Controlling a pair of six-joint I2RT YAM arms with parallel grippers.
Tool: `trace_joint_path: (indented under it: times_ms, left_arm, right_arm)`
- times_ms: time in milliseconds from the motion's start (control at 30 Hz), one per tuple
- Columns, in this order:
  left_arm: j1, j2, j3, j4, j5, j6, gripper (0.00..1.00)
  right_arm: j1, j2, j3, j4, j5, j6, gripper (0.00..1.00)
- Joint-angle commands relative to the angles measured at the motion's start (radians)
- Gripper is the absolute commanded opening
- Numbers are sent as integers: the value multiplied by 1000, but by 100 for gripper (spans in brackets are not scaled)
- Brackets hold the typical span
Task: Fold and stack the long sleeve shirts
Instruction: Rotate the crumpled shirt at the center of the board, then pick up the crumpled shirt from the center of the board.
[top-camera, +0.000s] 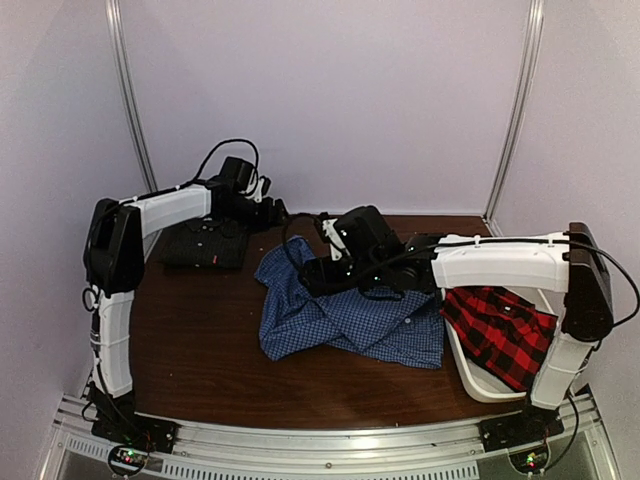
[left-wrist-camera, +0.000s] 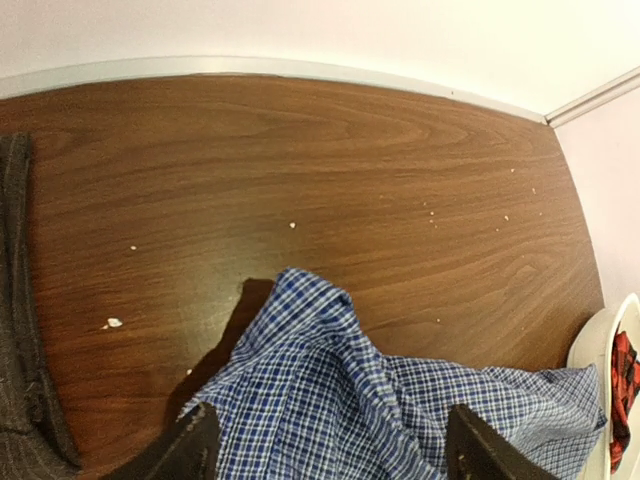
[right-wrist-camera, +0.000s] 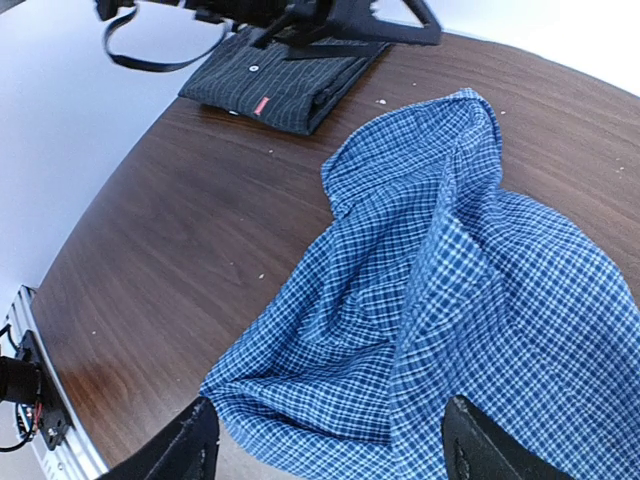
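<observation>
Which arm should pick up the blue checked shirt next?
Probably the right. The right gripper hangs open over the blue gingham shirt; the left gripper sits farther back, beside the folded charcoal shirt.

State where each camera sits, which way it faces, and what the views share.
Top external: above and behind the bases, looking down on the table; left arm, right arm show.
Left wrist: low over the blue shirt, facing the far wall; left fingers show.
Right wrist: over the same shirt, facing the charcoal shirt; right fingers show.
Shared: all see the blue shirt.
</observation>
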Motion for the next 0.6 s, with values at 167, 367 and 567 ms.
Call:
trace_joint_path:
  times_ms: [167,367,567]
  left_arm:
    - [12,-339,-377,83,19,2,86]
    - [11,-537,-735,207,87,-76,85]
    - [-36,-692,-996,278,105,-150,84]
  right_arm:
    - [-10,50,105,-137,108,-139,79]
    - [-33,125,190,-172,125,-158,80]
    - [-53,210,266,-193,137,-168,80]
